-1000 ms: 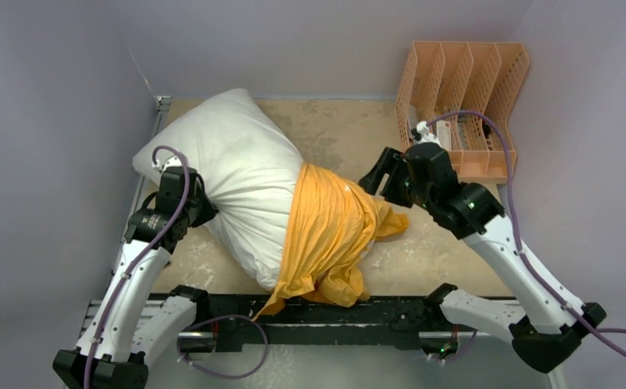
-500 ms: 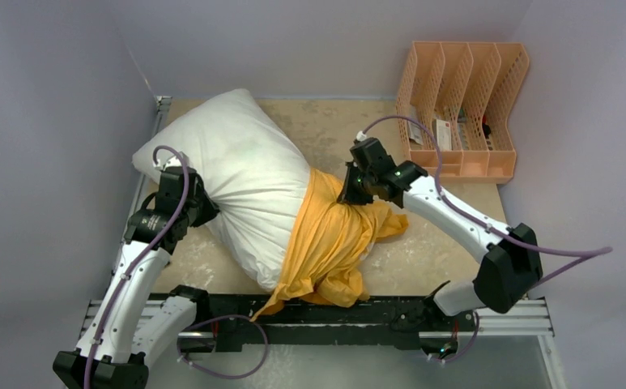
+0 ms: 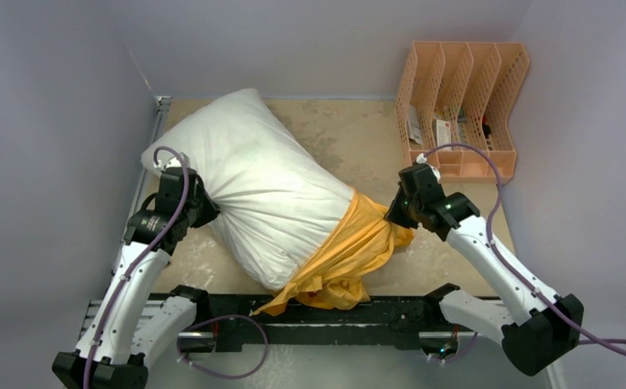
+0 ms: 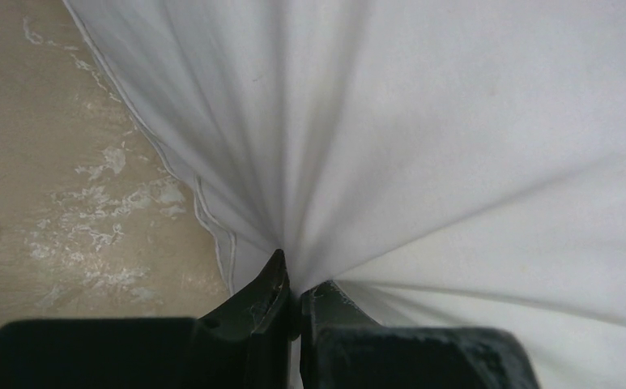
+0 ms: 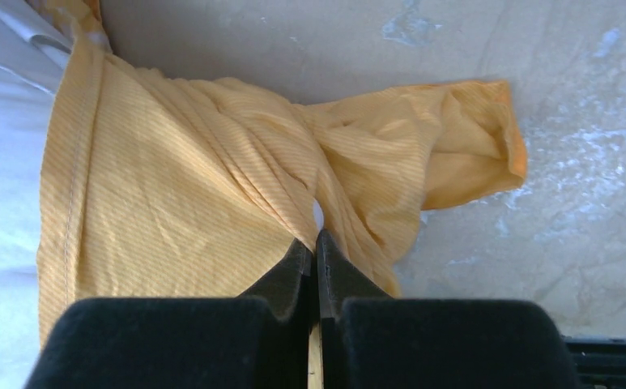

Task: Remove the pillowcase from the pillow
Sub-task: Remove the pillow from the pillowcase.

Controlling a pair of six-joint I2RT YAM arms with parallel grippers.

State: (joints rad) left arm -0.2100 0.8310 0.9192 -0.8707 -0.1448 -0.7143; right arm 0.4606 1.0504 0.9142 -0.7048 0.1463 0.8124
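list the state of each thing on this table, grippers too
plump white pillow, mostly bare, right end inside the pillowcase
orange-yellow fabric pillowcase, bunched over that end
left gripper, shut on the pillow
right gripper, shut on the pillowcase
peach slotted desk organiser, upright, small items in its slots

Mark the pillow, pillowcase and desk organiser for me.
pillow [image 3: 253,178], top view, bare white middle.
pillowcase [image 3: 350,251], top view, bunched orange fabric.
desk organiser [image 3: 510,105], top view, right side wall.

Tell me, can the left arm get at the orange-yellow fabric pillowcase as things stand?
Probably not: its fingers are shut on the plump white pillow, whose bulk lies between them and the orange-yellow pillowcase.
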